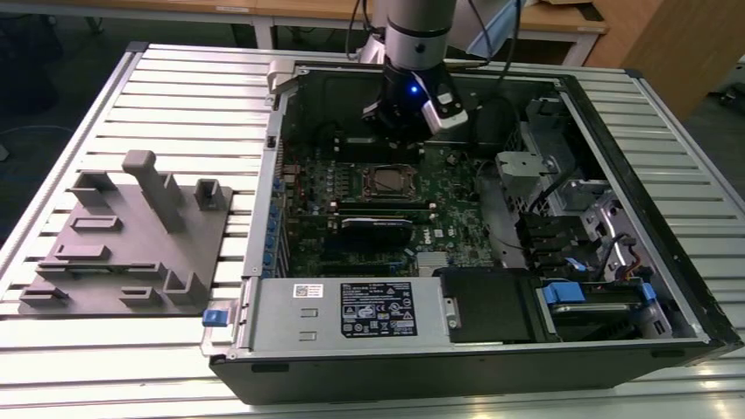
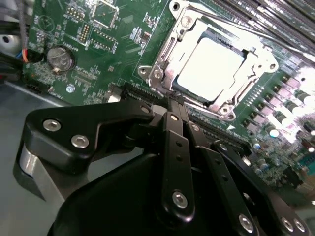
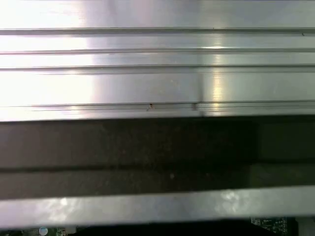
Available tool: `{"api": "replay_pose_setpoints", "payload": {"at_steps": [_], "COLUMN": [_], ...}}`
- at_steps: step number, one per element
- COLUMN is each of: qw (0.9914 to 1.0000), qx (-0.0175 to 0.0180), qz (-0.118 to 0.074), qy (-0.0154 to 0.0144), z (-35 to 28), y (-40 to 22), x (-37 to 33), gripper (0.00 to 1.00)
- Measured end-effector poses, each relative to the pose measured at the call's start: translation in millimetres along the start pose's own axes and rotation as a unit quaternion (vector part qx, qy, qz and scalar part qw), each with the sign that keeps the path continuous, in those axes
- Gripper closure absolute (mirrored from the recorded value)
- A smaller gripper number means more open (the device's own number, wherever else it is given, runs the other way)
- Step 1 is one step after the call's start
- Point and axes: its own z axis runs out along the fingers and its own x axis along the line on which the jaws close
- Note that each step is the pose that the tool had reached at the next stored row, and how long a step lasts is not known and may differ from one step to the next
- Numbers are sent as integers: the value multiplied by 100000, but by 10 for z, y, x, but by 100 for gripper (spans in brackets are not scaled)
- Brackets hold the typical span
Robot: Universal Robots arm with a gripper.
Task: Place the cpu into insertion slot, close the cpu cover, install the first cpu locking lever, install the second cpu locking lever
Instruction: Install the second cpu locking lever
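Observation:
The cpu lies in the insertion slot, its pale silver top showing through the window of the cpu cover. The cover's silvery frame lies flat over the chip. A thin metal lever rod runs along one side of the socket. My gripper hangs just above the green board beside a socket corner, its black fingers pressed together with nothing between them. In the exterior view the gripper hovers inside the open computer case, slightly behind the socket.
The case walls ring the board. A black card stands in front of the socket, and a power supply sits nearer the front. Drive cages and cables crowd the exterior view's right. A grey fixture plate lies on the ribbed table.

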Motion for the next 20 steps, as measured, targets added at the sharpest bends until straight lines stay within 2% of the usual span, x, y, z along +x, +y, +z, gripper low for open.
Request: {"api": "replay_pose_setpoints", "payload": {"at_steps": [2,6,11,13,20], "qw": [100000,100000,99999,99999,99999], "qx": [-1,27,349,519,526], "qz": [-7,-3,-17,-21,-24], "qy": [0,-4,-14,-15,-19], "z": [-41,-41,-40,-40,-41], "y": [0,-5,-34,-52,-151], "x": [-2,-2,-3,-3,-8], "gripper": [89,89,89,89,89]}}
